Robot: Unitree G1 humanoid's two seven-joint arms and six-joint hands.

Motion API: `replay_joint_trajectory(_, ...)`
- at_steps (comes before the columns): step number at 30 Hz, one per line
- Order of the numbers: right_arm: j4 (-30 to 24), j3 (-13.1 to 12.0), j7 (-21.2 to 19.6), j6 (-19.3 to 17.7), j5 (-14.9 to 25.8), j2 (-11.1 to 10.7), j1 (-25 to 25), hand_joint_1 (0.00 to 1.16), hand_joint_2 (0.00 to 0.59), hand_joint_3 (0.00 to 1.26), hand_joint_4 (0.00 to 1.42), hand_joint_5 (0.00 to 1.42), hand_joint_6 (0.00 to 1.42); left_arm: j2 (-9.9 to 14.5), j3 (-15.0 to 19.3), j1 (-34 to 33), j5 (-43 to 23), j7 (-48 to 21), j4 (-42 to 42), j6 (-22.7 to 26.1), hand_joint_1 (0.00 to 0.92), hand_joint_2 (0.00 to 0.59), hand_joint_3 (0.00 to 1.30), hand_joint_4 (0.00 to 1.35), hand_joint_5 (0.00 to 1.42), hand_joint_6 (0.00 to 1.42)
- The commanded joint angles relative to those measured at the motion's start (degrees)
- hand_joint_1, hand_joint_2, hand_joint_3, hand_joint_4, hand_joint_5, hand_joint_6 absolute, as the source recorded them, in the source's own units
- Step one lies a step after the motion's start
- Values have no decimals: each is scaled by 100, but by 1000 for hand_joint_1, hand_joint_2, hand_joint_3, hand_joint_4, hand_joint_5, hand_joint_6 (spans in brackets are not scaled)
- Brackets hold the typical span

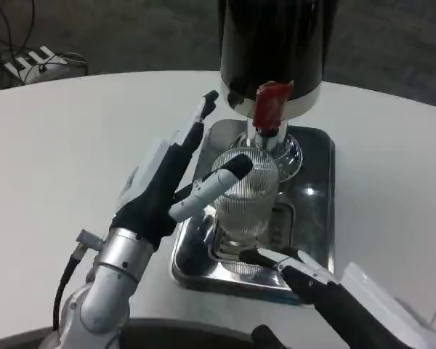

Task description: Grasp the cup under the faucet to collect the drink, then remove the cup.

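Note:
A clear ribbed cup (248, 198) stands upright on the drip grate of a steel tray (317, 182), directly under the faucet with its red lever (271, 106) on the black dispenser (272, 43). My left hand (163, 185) is at the cup's left side. Its fingers (197, 125) stretch straight past the cup toward the dispenser, and its thumb (216, 182) lies across the cup's front near the rim. The fingers are spread, not wrapped around the glass. My right hand (327, 291) hovers at the tray's near edge with its fingers extended, holding nothing.
The tray sits on a white round table (73, 145). A power strip with cables (30, 62) lies on the floor at the far left. The dispenser body overhangs the back of the tray.

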Motion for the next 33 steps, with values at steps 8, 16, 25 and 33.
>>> replay_joint_trajectory(8,-85,65,-25,-9,-17,1,-1,776,522,155,105,0,0,-256,410,549,-886,-543,-1833,291,0,32,0,0,0,0)
replay_joint_trajectory(16,-86,22,-45,-47,0,7,57,776,522,155,105,0,0,-473,447,629,-1083,-744,-2042,255,0,31,0,0,30,9)
replay_joint_trajectory(25,-85,67,-72,-71,-25,5,119,773,520,155,106,0,0,-852,577,808,-1120,-529,-2287,152,0,33,173,197,297,244)
replay_joint_trajectory(33,-86,66,-85,-78,-17,26,149,767,517,155,106,0,0,-873,591,694,-1107,-625,-2330,274,0,32,181,200,322,259)
